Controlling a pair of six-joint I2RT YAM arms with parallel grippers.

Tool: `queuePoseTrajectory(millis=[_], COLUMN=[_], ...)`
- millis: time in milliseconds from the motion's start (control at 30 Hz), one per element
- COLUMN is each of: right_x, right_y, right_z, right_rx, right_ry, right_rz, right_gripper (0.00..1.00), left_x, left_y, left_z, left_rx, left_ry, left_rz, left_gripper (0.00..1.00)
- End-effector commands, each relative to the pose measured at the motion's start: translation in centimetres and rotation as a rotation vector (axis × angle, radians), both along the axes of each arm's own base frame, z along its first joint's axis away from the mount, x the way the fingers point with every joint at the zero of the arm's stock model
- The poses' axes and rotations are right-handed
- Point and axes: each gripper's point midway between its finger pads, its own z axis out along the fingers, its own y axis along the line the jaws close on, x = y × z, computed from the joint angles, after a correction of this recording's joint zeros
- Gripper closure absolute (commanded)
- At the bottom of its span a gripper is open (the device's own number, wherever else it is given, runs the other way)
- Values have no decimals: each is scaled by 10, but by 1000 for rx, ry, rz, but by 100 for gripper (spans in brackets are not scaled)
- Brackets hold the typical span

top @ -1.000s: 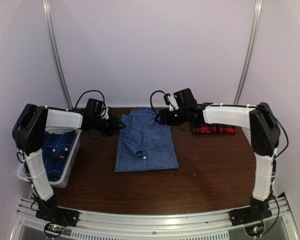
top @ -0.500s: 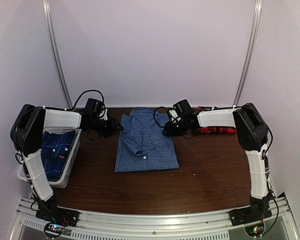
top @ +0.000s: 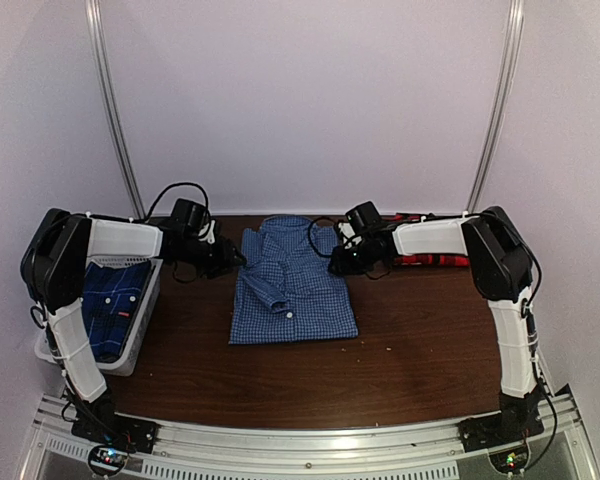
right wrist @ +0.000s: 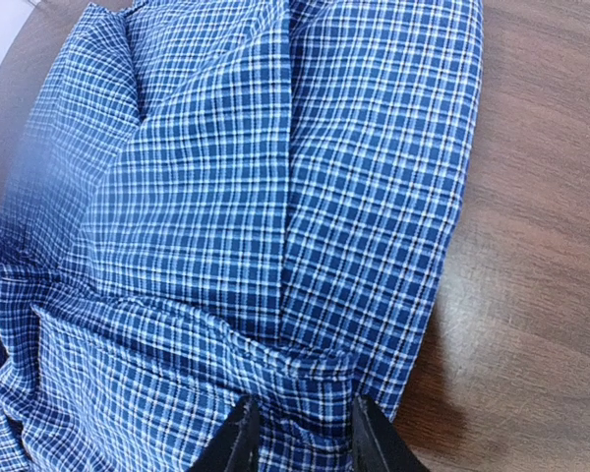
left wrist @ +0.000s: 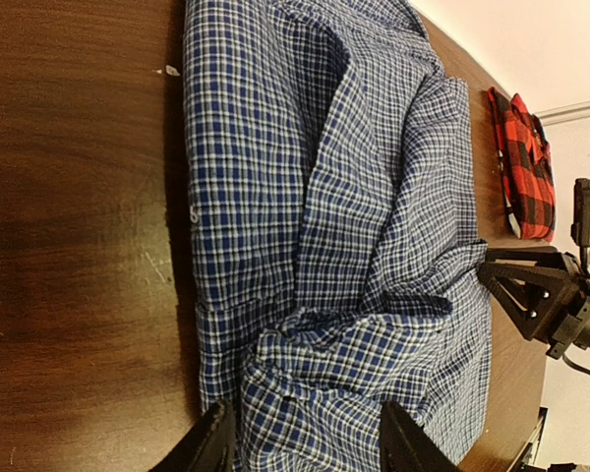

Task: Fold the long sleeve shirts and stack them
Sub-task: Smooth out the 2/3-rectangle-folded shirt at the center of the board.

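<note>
Three checked cloth shirts from where I'm sitting. The blue-and-white shirt [top: 292,285] lies mid-table [top: 420,340] in a rough rectangle, rumpled at the collar end. The red-and-black shirt [top: 435,259] is folded flat at the far right, and the darker blue shirt [top: 115,300] is in the pale basket [top: 145,335] on the left. My left gripper [left wrist: 305,447] has its fingers apart over bunched cloth. The right gripper [right wrist: 297,438] straddles a fold, narrower, and I can't tell if it's pinching.
</note>
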Motion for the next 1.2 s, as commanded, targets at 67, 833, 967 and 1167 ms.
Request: queuePoseTrajectory(millis=[67,833,967,1167], right_x=[10,7,11,13], right_y=[6,-23,-19,-25], right_z=[12,44,33,44], right_rx=[24,45,30,12], right_ry=[-46,-150,-133,-135], right_rz=[-2,-152,-143,-171], right_gripper=[70,99,97,60], left_x=[0,-2,-2,-7], left_y=[0,-2,-3,-2], left_z=[14,13,17,17], left_rx=[-21,-28,-33,-26], left_ry=[-41,-39,-43,-42], left_rz=[-19,-30,-37,-43], left_gripper=[49,50,50,50])
